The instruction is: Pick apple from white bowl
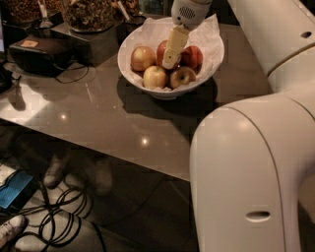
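The white bowl [147,86] stands on the grey table, lined with crumpled white paper [206,34]. Several red-yellow apples lie in it: one at the left [141,57], two at the front [155,77] [182,77], one at the right [193,56], and one in the middle [162,48] partly hidden. My gripper [170,61] reaches down from above into the middle of the bowl. Its pale finger [173,47] lies against the middle apple.
Glass jars of nuts [88,14] stand on a dark stand at the back left. A black box [37,51] with a cable lies left of the bowl. The table's front edge [123,157] runs diagonally. Cables [59,221] and a blue object [12,192] lie on the floor. My white arm [251,172] fills the right.
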